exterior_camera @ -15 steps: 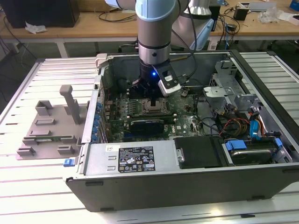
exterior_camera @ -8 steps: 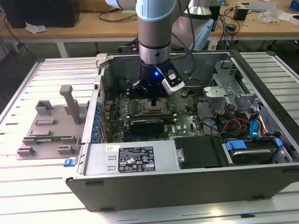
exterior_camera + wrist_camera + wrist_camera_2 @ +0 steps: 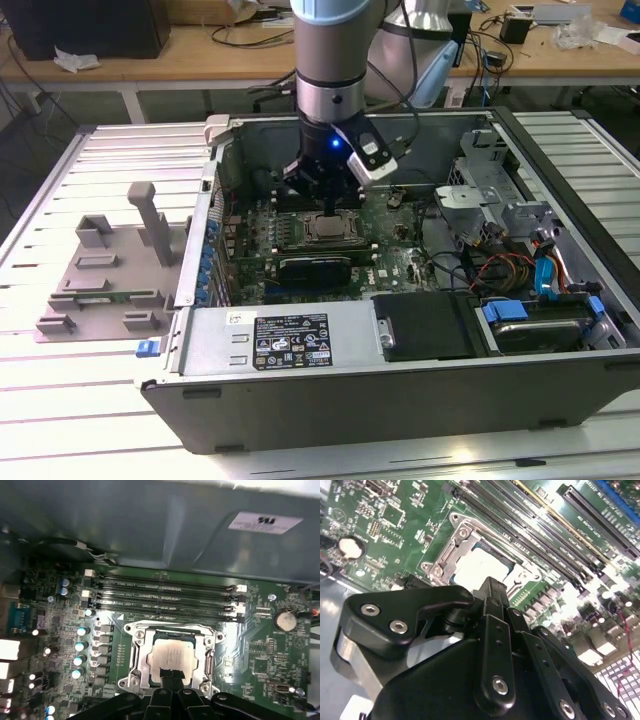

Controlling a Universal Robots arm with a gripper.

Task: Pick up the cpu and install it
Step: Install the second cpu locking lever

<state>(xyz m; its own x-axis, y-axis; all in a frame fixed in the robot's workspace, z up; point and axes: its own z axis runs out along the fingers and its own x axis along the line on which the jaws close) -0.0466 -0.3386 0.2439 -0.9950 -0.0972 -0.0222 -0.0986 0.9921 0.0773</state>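
In the exterior view, you see the arm reaching down into the open computer case [image 3: 420, 400], its gripper [image 3: 328, 205] poised directly over the cpu [image 3: 330, 228], which lies flat in the motherboard socket [image 3: 322, 232] near the middle of the green motherboard [image 3: 390, 250]. Off to the exterior view's left, on the slatted table [image 3: 100, 400], a grey plastic tray [image 3: 105, 275] with upright posts stands apart from the case. In the second wrist view, you look past the black linkage of the gripper [image 3: 491, 587] to the cpu [image 3: 477, 566], its pale metal top seated within the silver socket frame [image 3: 451, 550]; the fingers appear drawn together into a narrow tip just over the chip's near edge, though you cannot tell whether they touch it. A round coin cell [image 3: 349, 547] sits on the board well away from the socket. In the first wrist view, the cpu [image 3: 172, 657] rests square inside the socket frame [image 3: 140, 652], with the memory slots [image 3: 165, 597] running alongside, and the tip of the gripper [image 3: 169, 675] meets the chip's edge, closed to a slim point and holding nothing that you can see.
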